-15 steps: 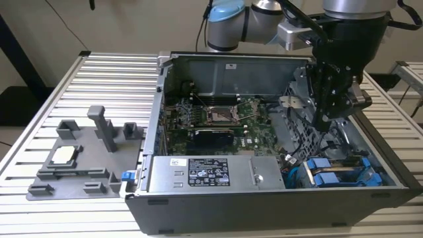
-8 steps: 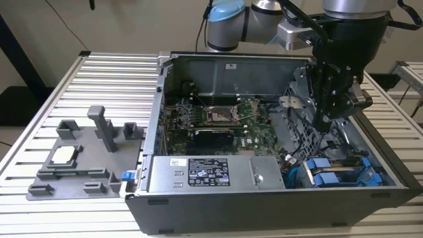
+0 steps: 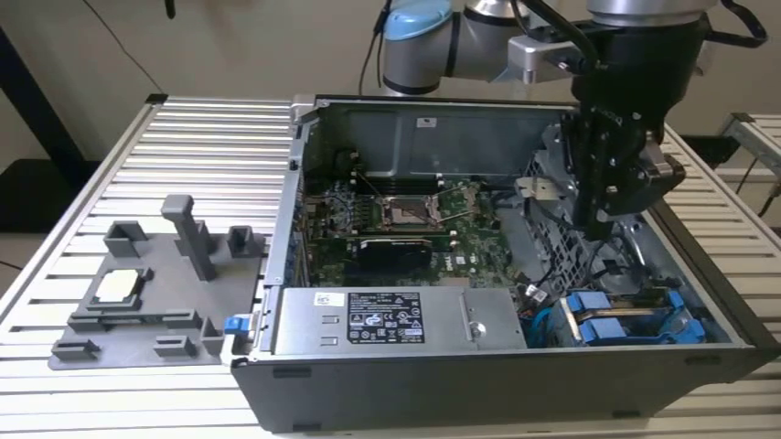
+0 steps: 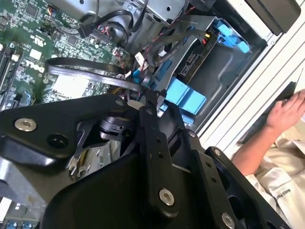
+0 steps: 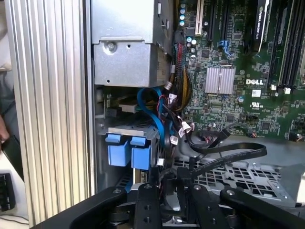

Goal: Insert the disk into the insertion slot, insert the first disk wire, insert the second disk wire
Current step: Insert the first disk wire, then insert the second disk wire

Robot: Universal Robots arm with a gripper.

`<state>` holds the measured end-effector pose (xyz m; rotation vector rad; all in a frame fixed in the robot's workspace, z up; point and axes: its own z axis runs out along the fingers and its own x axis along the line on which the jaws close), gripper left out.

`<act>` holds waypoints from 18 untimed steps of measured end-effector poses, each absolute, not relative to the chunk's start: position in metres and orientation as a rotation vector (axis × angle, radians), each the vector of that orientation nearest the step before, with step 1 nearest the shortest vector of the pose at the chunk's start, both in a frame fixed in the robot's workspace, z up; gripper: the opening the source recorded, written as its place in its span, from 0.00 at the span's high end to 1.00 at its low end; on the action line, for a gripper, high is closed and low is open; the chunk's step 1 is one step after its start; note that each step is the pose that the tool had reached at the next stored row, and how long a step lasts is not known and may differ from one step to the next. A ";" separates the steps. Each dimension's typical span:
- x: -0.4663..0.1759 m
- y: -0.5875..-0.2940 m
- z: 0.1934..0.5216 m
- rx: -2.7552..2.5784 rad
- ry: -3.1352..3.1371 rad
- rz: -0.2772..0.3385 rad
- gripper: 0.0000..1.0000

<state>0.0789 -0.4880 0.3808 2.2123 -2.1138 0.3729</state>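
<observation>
The disk (image 3: 601, 326) lies in the insertion slot (image 3: 683, 322) at the case's front corner, on the exterior view's right; its two blue end tabs (image 5: 127, 153) face outward and also show in the second wrist view (image 4: 187, 98). My gripper (image 3: 594, 229) reaches down into the case just behind the drive cage. In both wrist views its black fingers (image 5: 143, 200) are closed around the end of a black flat disk wire (image 5: 228, 155), which loops away over the board (image 4: 86, 70). A blue wire (image 5: 153, 112) runs beside it towards the disk.
The silver power-supply box (image 3: 390, 320) stands next to the slot, with the green motherboard (image 3: 390, 215) behind it. A grey fixture plate (image 3: 146, 302) lies on the ribbed table on the exterior view's left. A person's hand (image 4: 288, 110) rests beyond the case wall.
</observation>
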 end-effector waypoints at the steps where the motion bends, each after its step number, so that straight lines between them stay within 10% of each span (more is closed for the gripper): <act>1: 0.079 -0.485 0.381 2.207 -2.108 0.382 0.70; 18: 0.077 -0.482 0.374 2.186 -2.084 0.435 0.70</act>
